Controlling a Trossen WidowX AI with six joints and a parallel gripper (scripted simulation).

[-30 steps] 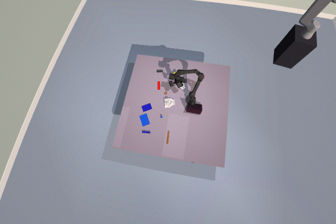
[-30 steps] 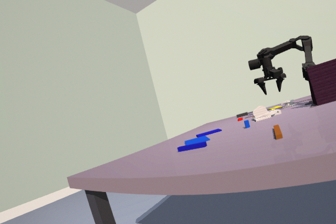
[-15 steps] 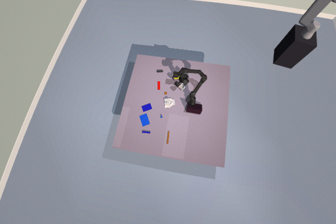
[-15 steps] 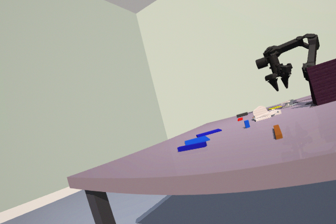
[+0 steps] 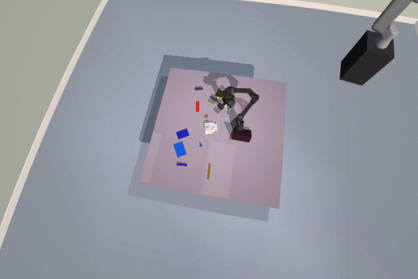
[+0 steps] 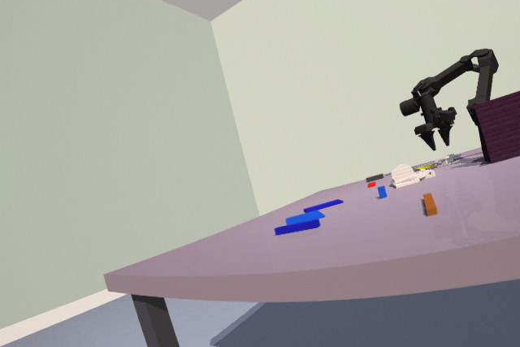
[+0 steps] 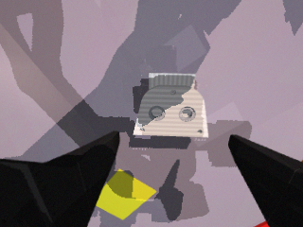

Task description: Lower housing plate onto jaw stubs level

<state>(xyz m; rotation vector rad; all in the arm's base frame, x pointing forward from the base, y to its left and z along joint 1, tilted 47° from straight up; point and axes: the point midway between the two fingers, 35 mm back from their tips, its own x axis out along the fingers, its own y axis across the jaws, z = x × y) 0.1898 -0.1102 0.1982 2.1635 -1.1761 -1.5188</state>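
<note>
The housing plate (image 7: 172, 123) (image 5: 225, 108) (image 6: 448, 160) is a pale ribbed piece with two round holes, lying on the table and partly in the arm's shadow. My gripper (image 7: 173, 138) (image 6: 441, 148) is open and empty, its fingers pointing down above the table. In the wrist view the plate shows ahead of and between the fingertips, with height between them. The white gripper assembly (image 5: 210, 127) (image 6: 403, 174) lies on the table nearer its middle, apart from the plate. Its jaws, pins and stubs are too small to make out.
A yellow piece (image 7: 118, 205) (image 6: 426, 166) lies near the plate. A red bar (image 5: 197, 106), small orange block (image 5: 206, 115) and dark block (image 5: 198, 88) lie beyond the assembly. Several blue pieces (image 5: 179, 149) and an orange bar (image 5: 208, 171) lie toward the other side.
</note>
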